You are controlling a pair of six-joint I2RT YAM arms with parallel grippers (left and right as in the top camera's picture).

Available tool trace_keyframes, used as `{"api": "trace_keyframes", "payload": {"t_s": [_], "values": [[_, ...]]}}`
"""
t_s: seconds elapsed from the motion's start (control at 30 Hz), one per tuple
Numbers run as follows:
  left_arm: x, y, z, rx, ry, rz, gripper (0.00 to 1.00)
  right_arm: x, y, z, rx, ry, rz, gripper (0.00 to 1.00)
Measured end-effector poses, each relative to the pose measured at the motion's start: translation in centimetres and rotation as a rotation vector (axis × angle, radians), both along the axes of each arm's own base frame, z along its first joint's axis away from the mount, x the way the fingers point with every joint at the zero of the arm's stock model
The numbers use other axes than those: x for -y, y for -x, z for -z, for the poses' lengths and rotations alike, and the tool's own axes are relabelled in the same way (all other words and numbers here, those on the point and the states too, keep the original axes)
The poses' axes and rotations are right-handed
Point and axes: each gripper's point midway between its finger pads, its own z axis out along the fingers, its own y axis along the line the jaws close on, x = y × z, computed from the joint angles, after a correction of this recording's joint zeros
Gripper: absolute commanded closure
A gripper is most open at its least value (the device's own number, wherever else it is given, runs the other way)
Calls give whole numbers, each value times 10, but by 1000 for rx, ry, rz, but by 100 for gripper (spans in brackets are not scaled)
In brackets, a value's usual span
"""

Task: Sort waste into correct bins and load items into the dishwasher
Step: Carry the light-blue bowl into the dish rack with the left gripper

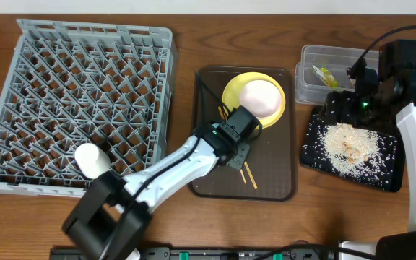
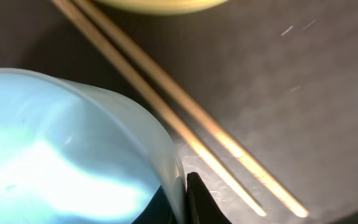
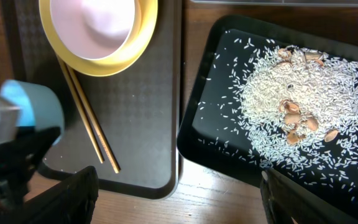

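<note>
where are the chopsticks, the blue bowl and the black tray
chopsticks [image 3: 96, 124], right wrist view, mid-length of one stick
blue bowl [image 2: 55, 155], left wrist view, its inside wall
black tray [image 3: 194, 127], right wrist view, bare floor near its left rim

Dark brown serving tray [image 1: 273, 173] flat on the wooden table [image 1: 186, 43], roughly mid-table, its rim raised.

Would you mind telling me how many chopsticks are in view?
2. Both chopsticks lie side by side on the brown tray, running out from the yellow plate's rim; none seems hidden.
</note>
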Motion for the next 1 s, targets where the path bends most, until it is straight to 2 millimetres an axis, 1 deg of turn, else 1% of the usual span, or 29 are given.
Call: {"api": "trace_keyframes", "payload": {"t_s": [0.13,0.2,0.27,0.33,0.5,0.6,0.67,1.0], "values": [[4,-7,-41,86,72,18,92,0,0,0,0,0,0,19],[1,-13,-63,133,111,13,93,0,0,0,-1,0,0,19],[-7,-21,-82,172,143,-10,92,0,0,0,-1,0,0,19],[-24,-33,-101,215,171,-60,92,0,0,0,-1,0,0,19],[-77,-62,-134,298,211,-211,93,0,0,0,-1,0,0,19],[-108,-75,-147,313,258,-292,92,0,0,0,-1,0,0,19],[-124,-81,-150,297,304,-330,92,0,0,0,-1,0,0,19],[-178,-92,-165,178,617,-416,92,0,0,0,-1,0,0,20]]}}
